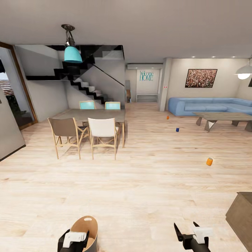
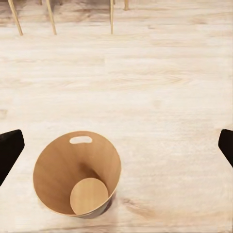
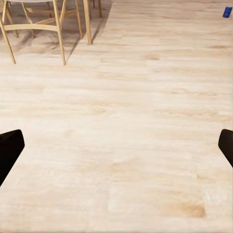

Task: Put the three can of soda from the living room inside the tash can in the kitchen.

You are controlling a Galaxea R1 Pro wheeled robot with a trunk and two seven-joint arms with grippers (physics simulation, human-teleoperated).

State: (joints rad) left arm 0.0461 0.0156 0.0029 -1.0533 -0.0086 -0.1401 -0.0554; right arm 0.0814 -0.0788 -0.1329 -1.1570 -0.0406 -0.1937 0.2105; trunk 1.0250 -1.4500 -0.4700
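A: Head view, wide open-plan room. Three cans on the light wood floor: orange can nearest, right of centre; blue can farther back; second orange can farther still, near the sofa. All three well apart.

B: Bin?

A: Tan bin at the bottom edge, just beyond the left gripper. Left wrist view looks straight down into it: brown inside, oval handle cut-out near the rim, nothing in it. Standing on bare floor.

B: Grippers?

A: Left gripper: fingers wide apart, holding nothing. Right gripper: same, fingers spread, over bare floor. Blue can small at the far corner of the right wrist view.

B: Surroundings?

A: Dining table with four chairs at left, staircase behind, low table before the sofa.
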